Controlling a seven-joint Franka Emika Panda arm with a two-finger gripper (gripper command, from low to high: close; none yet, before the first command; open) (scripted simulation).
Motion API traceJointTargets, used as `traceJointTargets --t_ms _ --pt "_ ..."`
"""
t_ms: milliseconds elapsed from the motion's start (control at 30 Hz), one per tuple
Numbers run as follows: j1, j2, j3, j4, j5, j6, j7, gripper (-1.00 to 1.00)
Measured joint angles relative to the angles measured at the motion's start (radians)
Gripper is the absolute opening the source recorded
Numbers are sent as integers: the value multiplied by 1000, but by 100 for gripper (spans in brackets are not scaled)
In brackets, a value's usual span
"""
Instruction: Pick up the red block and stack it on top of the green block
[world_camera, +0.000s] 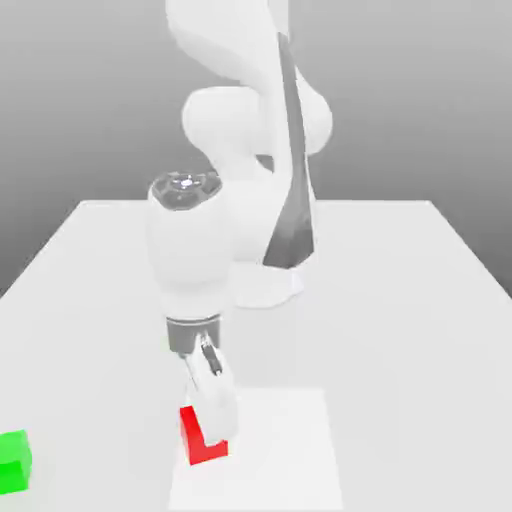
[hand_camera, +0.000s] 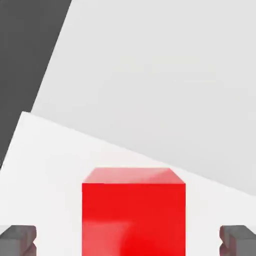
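My white two-fingered claw (hand_camera: 128, 241) stands spread, one fingertip well out on either side of the small matte red cube (hand_camera: 133, 220), which sits between them, ungripped, on the flat white square (world_camera: 290, 450) upon the pale grey desk (world_camera: 400, 340). Step in hand, as I judge it: final alignment before the grasp; next move requires settling squarely about the cube, then closing evenly. The small matte green cube (world_camera: 14, 462), the stacking base, lies well apart from my claw, toward the exterior view's left.
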Motion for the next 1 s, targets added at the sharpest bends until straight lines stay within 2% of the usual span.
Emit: traceJointTargets --t_ms 233,433,800,933,967,1000 --pt "1 7 -2 1 -3 8 2 -100" --pt "-14 -170 12 -17 33 -152 -29 -100" --pt "-244 -31 -141 350 96 -384 -292 -100" --pt "-282 87 -141 397 121 -312 -336 -100" --pt "-286 116 -137 400 127 -285 -341 100" --pt "-286 116 -137 400 127 -285 -341 100"
